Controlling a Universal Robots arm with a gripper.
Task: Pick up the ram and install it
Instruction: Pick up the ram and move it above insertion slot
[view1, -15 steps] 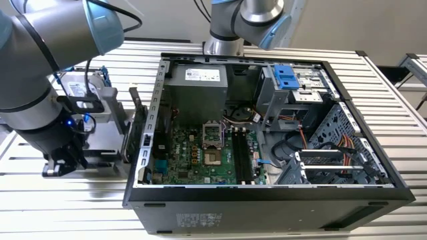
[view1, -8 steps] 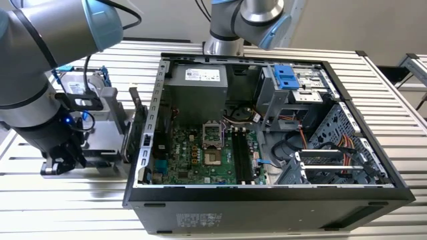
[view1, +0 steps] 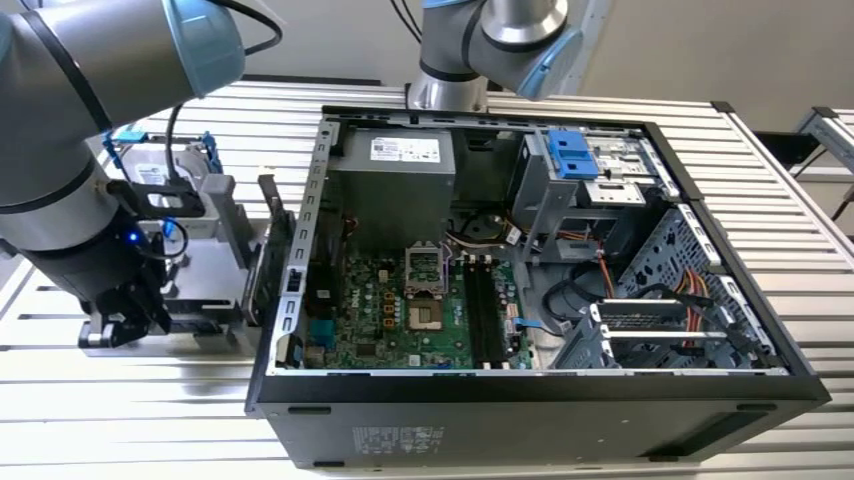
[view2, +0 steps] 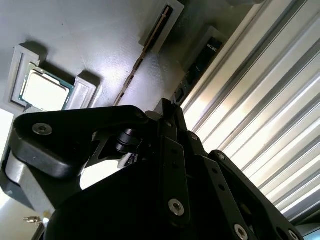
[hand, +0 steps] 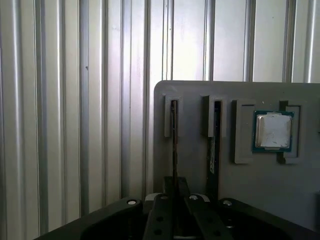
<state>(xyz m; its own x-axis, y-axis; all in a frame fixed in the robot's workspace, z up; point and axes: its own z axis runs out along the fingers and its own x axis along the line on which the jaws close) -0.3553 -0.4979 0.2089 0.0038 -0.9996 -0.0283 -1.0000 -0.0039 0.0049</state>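
Observation:
The ram (hand: 173, 145) is a thin strip seen edge-on, standing in a slot of the grey holder tray (hand: 192, 170). In the second wrist view the ram (view2: 142, 60) runs slantwise down behind the black fingers. My gripper (hand: 174, 195) sits over the middle of the strip, its fingers drawn close together with the strip between them. In the exterior view the gripper (view1: 127, 322) is low on the holder tray (view1: 200, 300), to the left of the open computer case (view1: 534, 400). The motherboard's long black memory slots (view1: 487, 310) lie inside the case.
A second dark strip (hand: 214, 140) stands in the neighbouring slot. A small square silver chip (hand: 272, 131) rests in a recess of the tray. A second robot arm (view1: 487, 40) stands behind the case. Ribbed metal table (hand: 75, 125) surrounds the tray.

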